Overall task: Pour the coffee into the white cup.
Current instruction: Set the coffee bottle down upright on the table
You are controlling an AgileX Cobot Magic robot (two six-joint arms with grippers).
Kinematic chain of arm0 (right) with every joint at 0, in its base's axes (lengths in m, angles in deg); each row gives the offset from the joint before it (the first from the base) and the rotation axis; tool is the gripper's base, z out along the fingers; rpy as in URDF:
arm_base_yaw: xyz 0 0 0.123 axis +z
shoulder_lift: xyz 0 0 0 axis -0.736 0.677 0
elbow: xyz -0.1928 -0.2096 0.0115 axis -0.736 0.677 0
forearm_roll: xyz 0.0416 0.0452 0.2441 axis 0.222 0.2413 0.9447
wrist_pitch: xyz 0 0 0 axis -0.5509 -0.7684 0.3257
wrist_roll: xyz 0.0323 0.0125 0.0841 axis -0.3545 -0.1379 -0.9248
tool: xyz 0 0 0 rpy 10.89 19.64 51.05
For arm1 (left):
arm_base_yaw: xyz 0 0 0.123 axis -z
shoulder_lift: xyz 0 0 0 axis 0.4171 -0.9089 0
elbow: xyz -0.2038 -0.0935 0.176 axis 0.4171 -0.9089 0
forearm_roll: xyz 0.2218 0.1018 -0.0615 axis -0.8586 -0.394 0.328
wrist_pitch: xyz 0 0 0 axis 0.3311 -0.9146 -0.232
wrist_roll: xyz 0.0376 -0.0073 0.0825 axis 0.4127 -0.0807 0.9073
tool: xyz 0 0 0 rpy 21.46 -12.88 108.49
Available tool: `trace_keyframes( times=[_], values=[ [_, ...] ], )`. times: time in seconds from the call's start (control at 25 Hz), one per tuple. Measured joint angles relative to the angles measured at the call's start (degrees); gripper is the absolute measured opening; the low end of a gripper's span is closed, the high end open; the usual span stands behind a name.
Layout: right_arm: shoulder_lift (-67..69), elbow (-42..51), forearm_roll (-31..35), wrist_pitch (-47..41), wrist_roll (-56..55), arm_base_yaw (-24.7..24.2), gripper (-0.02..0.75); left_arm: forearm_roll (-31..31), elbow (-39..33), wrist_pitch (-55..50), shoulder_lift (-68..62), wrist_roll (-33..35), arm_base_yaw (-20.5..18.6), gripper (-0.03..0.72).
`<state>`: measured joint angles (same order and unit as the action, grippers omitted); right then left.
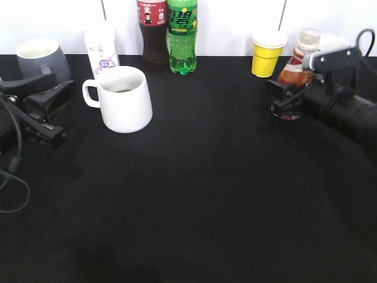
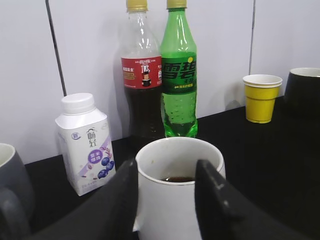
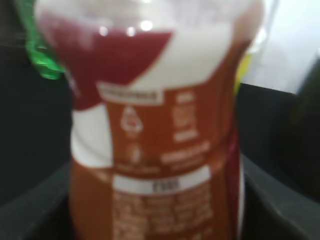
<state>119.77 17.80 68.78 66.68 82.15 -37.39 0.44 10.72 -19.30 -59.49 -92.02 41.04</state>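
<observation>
We see a black table [image 1: 194,194] with the white cup [image 1: 122,98] standing upright at its left rear, handle toward the left, a little dark liquid already showing inside it. Behind it stand a cola bottle [image 1: 152,29] and a green soda bottle [image 1: 182,35], with a small yogurt carton [image 1: 101,47] beside them and a grey mug [image 1: 41,58] at the far left. A yellow cup [image 1: 266,53] sits toward the right rear.

The coffee [image 1: 293,73] is at the right edge, upright with its long axis near vertical, and the right gripper [image 1: 287,97] is clamped around its lower body; the wrist view shows the label filling the frame between 2 dark jaws. The left gripper [image 2: 165,200] hangs near the cup with its 2 fingers partly open, holding nothing.

We judge the key relation to be this: the cup lies well apart from the bottle, to its left, and with the pour done, the right gripper can release the bottle where it is.
</observation>
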Motion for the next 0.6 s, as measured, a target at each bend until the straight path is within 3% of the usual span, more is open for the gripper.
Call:
trace_keyframes(
  times=[0.24, 0.28, 0.36, 0.6],
  values=[
    [2.87, -0.3, 0.72, 3.09, 0.4, 0.0, 0.515, -0.06, 0.0, -0.15, 0.0, 0.0, 0.0, 0.294],
    [2.87, -0.3, 0.72, 2.75, -0.09, 0.0, 0.547, -0.06, 0.0, -0.15, 0.0, 0.0, 0.0, 0.294],
    [1.84, -0.29, 0.51, -2.58, -2.01, 0.0, 0.624, -0.06, 0.0, -0.15, 0.0, 0.0, 0.0, 0.294],
    [-4.24, 5.09, -0.55, -9.07, -2.58, 0.0, 0.64, -0.06, 0.0, -3.85, 0.0, -0.04, 0.0, 0.294]
  ],
)
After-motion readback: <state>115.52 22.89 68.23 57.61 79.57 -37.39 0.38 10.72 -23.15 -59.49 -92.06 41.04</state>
